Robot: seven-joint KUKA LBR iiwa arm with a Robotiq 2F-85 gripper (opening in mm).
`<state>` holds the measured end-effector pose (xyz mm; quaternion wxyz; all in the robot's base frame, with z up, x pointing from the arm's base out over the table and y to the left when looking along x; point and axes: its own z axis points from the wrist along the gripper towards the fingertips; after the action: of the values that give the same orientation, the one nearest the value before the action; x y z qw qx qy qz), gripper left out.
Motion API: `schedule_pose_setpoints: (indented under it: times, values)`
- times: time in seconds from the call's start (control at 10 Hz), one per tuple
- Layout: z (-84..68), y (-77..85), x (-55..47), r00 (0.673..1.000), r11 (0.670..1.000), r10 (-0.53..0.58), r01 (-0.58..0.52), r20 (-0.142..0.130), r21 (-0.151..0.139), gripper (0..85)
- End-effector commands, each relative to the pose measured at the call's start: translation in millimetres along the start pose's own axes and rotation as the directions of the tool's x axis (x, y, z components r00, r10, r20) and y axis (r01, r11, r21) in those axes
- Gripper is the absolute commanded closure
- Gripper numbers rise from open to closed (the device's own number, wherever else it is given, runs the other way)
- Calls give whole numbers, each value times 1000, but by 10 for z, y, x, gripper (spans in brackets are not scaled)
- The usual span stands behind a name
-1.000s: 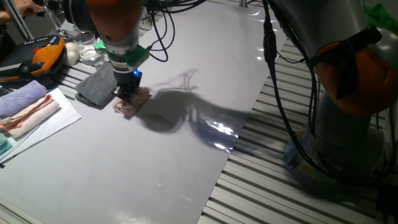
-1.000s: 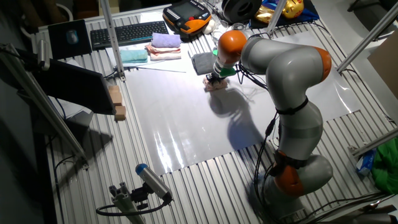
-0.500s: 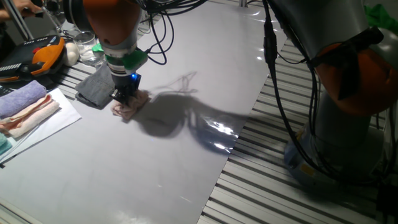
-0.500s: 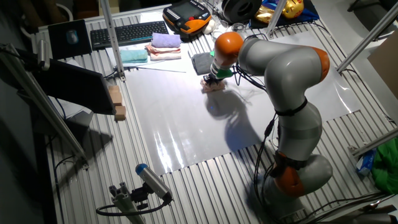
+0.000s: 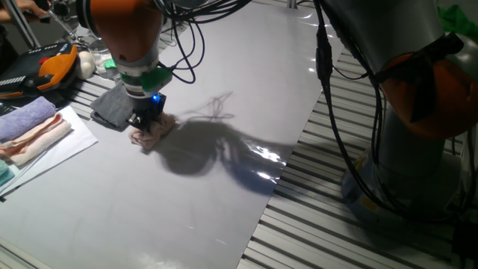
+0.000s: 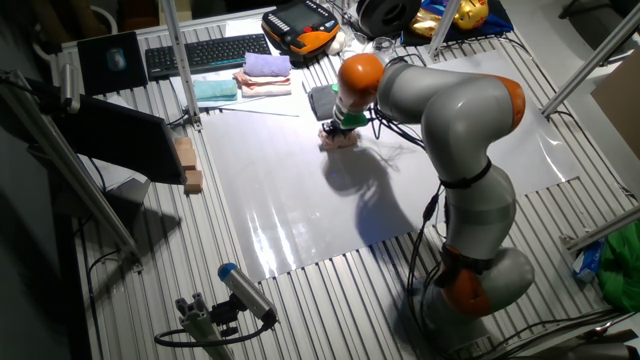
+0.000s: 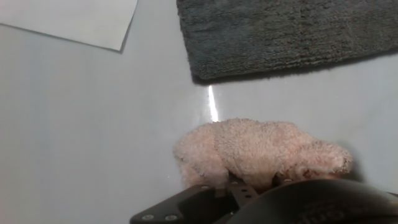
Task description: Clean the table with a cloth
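- We see the gripper [image 5: 146,123] pointing straight down, its fingers buried in the cloth [image 5: 150,133], which is bunched into a small pale pink lump under it.
- In the hand view the cloth [image 7: 261,152] bulges out from under the dark gripper body at the bottom edge; the fingertips themselves are hidden by the terry, so we cannot read how wide the jaws stand, only that they are closed in on the cloth and pinching it.
- The cloth is resting on the table [image 5: 224,187], on the glossy grey sheet (its shine throws back a bright streak just above the cloth in the hand view).
- From the other fixed view, the gripper [image 6: 338,130] and cloth [image 6: 337,139] sit toward 12 o'clock on the sheet, close to its far edge.
- The dark grey cloth [image 7: 292,31] lies just beside the pink one, at about 12 o'clock from it in the hand view, near but not touching; a strip of bare table shows between them.
- A white sheet of paper [image 7: 74,22] lies at about 10 o'clock, well apart from the cloth.
- Folded lavender and peach towels [image 5: 30,127] rest on that paper at 9 o'clock in the fixed view.
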<state>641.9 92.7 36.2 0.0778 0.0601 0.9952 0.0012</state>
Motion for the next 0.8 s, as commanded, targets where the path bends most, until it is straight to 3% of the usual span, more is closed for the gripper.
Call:
schedule_pose_setpoints:
  times: [0.0,0.7]
  values:
    - [5,24,-3,1000,1000,6,-6,1,-2,850]
    - [-21,132,33,1000,1000,26,-26,-11,-3,850]
